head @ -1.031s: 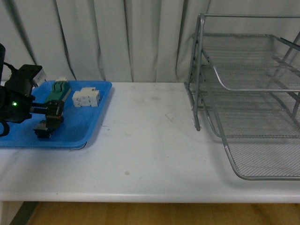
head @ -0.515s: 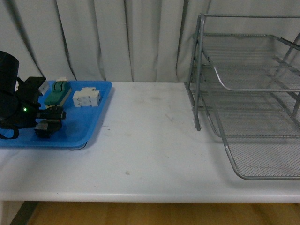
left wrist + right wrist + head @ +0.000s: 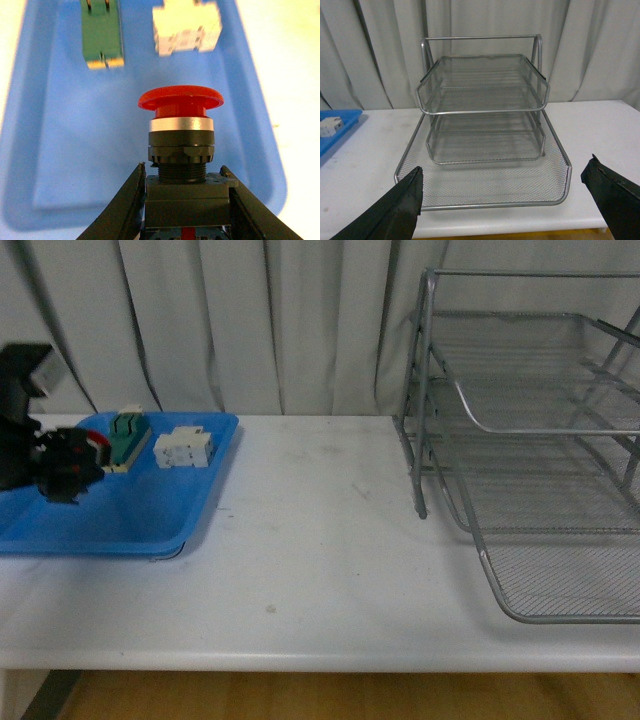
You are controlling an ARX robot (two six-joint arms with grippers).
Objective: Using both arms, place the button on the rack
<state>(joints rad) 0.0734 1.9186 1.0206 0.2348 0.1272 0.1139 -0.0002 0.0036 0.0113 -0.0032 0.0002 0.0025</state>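
Note:
My left gripper point(image 3: 68, 468) is shut on the button point(image 3: 181, 145), its two jaws clamped on the black body, the red mushroom cap and silver collar pointing away from the wrist. In the front view the button point(image 3: 92, 445) hangs lifted above the blue tray point(image 3: 150, 515) at the far left. The silver wire-mesh rack point(image 3: 530, 440) stands at the right of the white table. My right gripper point(image 3: 505, 192) is open and empty, its jaws spread wide in front of the rack point(image 3: 482, 130); that arm does not show in the front view.
In the blue tray point(image 3: 60, 150) lie a green-topped block point(image 3: 127, 430) point(image 3: 102, 37) and a white block point(image 3: 184, 448) point(image 3: 186, 27). White curtains hang behind the table. The rack's bottom tier reaches towards the table's front edge.
My left gripper has risen from the tray floor with the button in it and drawn back to the left. The blocks and the rack have not moved.

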